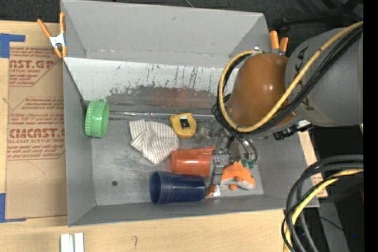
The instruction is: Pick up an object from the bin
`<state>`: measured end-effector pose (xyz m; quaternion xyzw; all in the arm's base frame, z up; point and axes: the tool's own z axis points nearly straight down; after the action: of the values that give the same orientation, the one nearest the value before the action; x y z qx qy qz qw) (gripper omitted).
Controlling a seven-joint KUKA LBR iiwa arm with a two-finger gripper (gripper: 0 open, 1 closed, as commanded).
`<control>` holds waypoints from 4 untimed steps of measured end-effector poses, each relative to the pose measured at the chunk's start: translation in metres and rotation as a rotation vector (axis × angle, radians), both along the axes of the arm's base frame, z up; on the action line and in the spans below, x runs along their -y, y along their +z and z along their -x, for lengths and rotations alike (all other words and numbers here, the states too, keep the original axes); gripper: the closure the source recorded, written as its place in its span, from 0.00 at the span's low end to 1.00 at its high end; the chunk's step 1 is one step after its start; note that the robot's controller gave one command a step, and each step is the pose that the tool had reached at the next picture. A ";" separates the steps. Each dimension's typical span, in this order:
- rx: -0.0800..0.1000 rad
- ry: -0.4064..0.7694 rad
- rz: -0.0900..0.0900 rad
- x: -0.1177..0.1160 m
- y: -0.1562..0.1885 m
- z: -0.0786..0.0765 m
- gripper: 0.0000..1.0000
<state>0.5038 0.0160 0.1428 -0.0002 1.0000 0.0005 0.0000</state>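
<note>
My gripper (pixel 220 163) is low in the bin's front right part, under the arm's orange dome. It is right at the right end of an orange cylinder (pixel 190 162) that lies on its side. Just in front of that lies a dark blue cup (pixel 176 187), also on its side. To the gripper's right is a small orange and white thing (pixel 239 177), partly hidden by the wrist. Whether the gripper touches the cylinder I cannot tell.
A crumpled white cloth (pixel 153 140) lies left of the cylinder, with a yellow tape measure (pixel 183 124) behind it. A green round lid (pixel 96 118) rests against the left wall. The arm and its cables cover the bin's right side.
</note>
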 end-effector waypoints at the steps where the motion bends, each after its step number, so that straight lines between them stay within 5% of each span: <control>1: 0.005 -0.010 0.003 0.000 -0.064 -0.013 0.00; 3: 0.006 -0.010 0.002 -0.001 -0.064 -0.013 0.00; 4: 0.001 -0.137 -0.001 0.005 -0.073 -0.007 0.00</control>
<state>0.5109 0.0110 0.0695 0.0681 0.9977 0.0007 0.0004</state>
